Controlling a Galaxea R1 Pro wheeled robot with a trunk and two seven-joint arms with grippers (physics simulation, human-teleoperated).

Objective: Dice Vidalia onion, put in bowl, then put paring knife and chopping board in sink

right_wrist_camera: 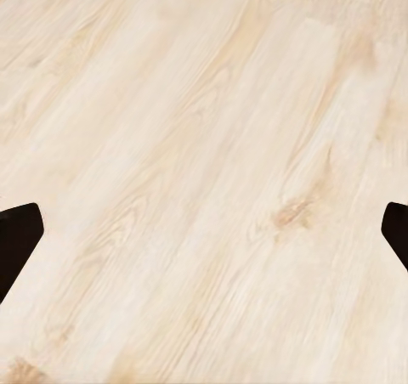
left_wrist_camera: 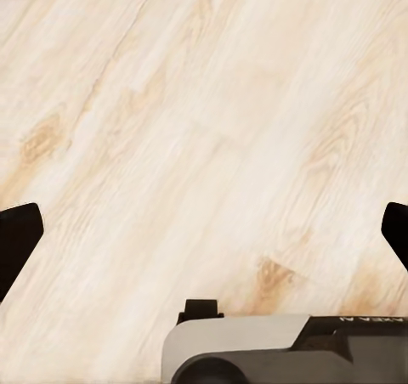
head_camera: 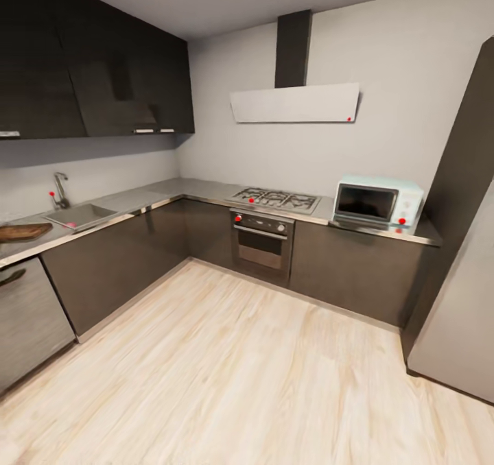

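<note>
Plainly, both tools hang with jaws spread wide and empty over the pale wood floor: the left tool (left_wrist_camera: 204,240) and the right tool (right_wrist_camera: 204,240). At the left edge of the head view sits the sink (head_camera: 81,215) with its faucet (head_camera: 60,189), and beside it the chopping board (head_camera: 24,231) on the tabletop (head_camera: 158,194). I judge the board stiff and fairly light, best taken by an overhanging edge; the onion, unseen, is likely smooth and apt to roll. Hob (head_camera: 276,199), oven (head_camera: 262,242) and microwave (head_camera: 376,203) stand close together; nothing blocks the open floor.
</note>
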